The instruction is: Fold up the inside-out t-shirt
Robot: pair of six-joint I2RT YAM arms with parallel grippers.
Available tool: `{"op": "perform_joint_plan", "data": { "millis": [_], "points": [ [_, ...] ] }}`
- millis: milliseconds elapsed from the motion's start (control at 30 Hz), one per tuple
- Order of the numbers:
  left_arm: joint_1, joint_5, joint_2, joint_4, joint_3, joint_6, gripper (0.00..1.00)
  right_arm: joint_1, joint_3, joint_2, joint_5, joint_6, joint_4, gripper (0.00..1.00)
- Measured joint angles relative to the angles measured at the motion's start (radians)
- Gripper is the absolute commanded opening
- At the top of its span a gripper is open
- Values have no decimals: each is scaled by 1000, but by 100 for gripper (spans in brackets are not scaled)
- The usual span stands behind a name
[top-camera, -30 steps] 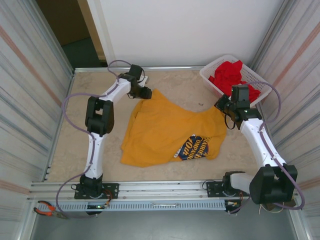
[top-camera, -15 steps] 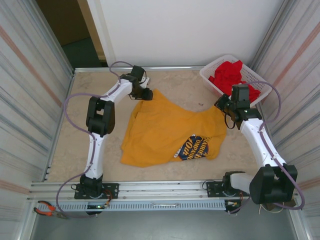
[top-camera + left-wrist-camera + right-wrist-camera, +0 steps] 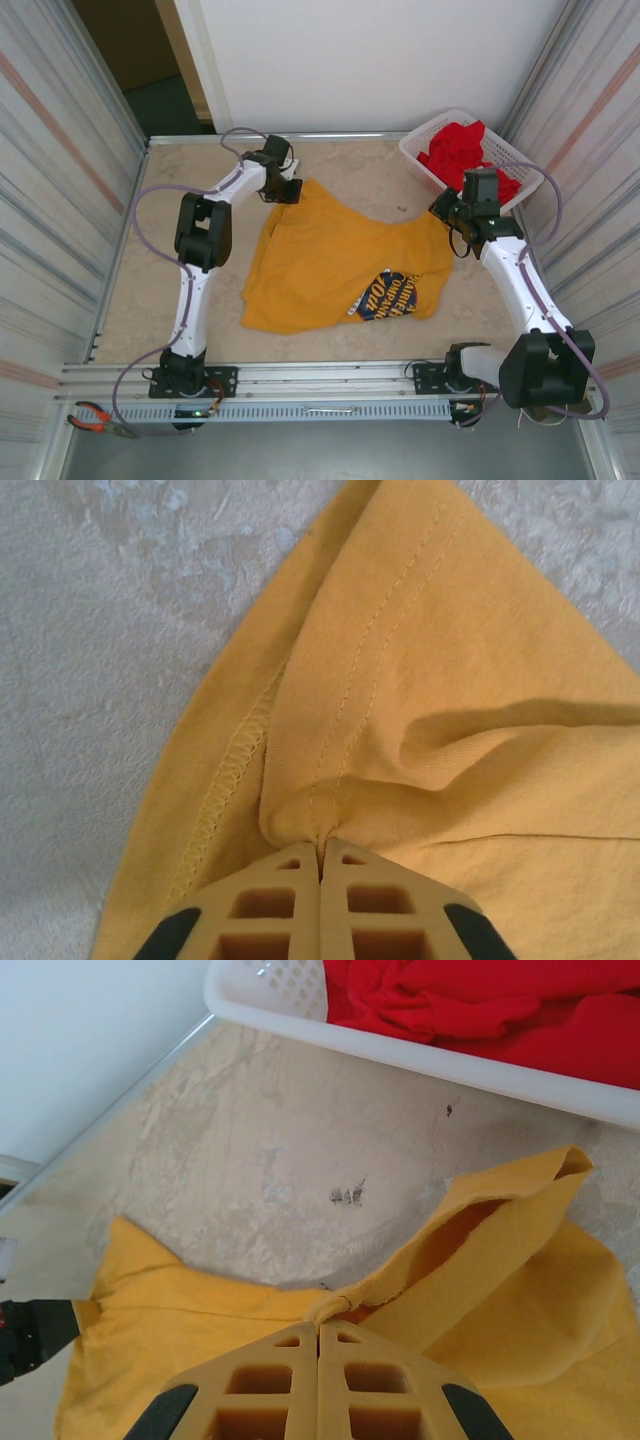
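The mustard-yellow cotton t-shirt [image 3: 320, 255] is lying spread but rumpled across the middle of the beige marbled table [image 3: 360, 165], its seams and overlock stitching facing up. A dark blue and white printed text graphic [image 3: 390, 293] is showing on a turned-over flap at the shirt's 5 o'clock corner.

The left gripper [image 3: 292, 190] is reaching to the shirt's 11 o'clock corner. In the left wrist view its two tan fingers are pressing together with a fold of the yellow cloth bunching up right at their tips, so the jaws are fully closed and pinching the shirt. The stitched hem is running away from the tips toward 12 o'clock, and bare table is showing from 9 to 11 o'clock.

The right gripper [image 3: 447, 212] is sitting at the shirt's 2 o'clock edge. In the right wrist view its fingers are likewise closing tight on a puckered edge of the yellow fabric, with a sleeve-like opening gaping toward 2 o'clock.

A white perforated plastic basket [image 3: 412, 150] is standing at the table's 1 o'clock corner, near the right gripper but apart from the shirt, and a bright red crumpled garment [image 3: 462, 150] is lying heaped inside it.
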Motion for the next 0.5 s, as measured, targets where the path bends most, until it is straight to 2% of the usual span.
{"op": "perform_joint_plan", "data": {
  "millis": [233, 367, 500],
  "points": [
    [6, -3, -84, 5, -15, -16, 1, -63, 41, -11, -24, 0, -30, 0],
    [34, 23, -267, 37, -15, -48, 2, -134, 142, -41, -60, 1, -61, 0],
    [102, 63, -503, 169, -50, -105, 2, -196, 246, -96, -103, 8, -74, 0]
  ]
}}
